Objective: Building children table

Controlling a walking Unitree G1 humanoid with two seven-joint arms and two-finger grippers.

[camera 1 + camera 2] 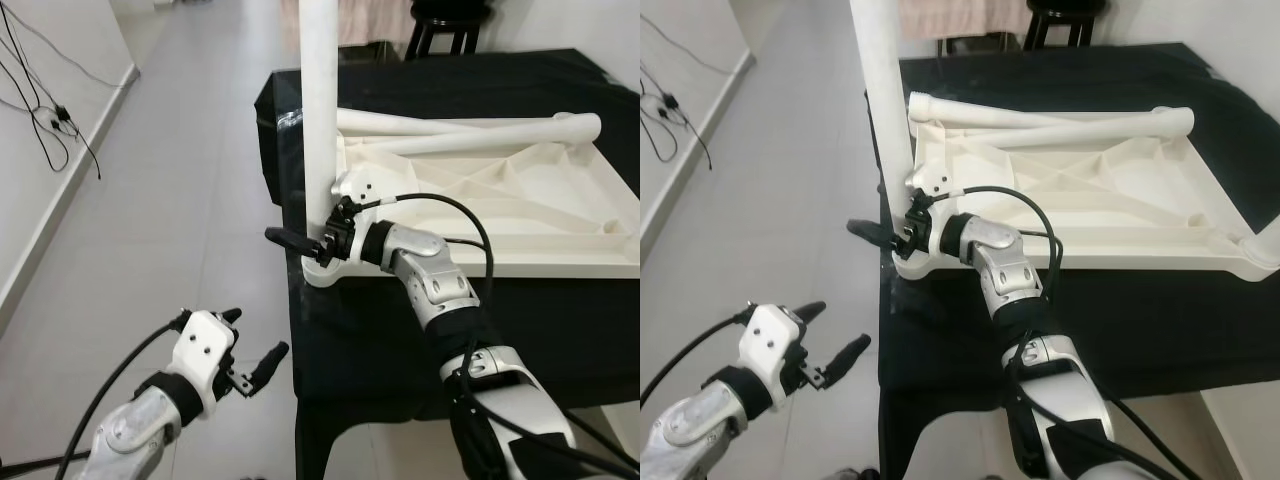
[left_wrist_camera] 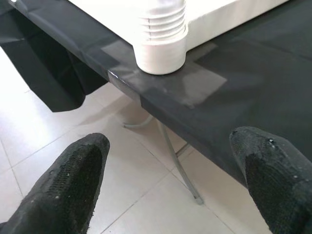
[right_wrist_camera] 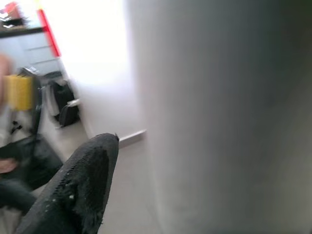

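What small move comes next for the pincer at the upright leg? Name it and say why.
Probably a short twist of the upright leg to seat it in the corner socket of the upturned tabletop. The right pincer sits around the leg low down, just above the socket, while the left pincer hangs open off the table's edge, so the right one is placed to turn it.

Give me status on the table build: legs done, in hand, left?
Done: one leg, standing in the tabletop's near right corner. In hand: the right gripper is at the base of the upright leg, standing in the tabletop's near corner socket. Left: two legs lie loose on the upturned tabletop. The left gripper, jaws open, hovers off the table edge.
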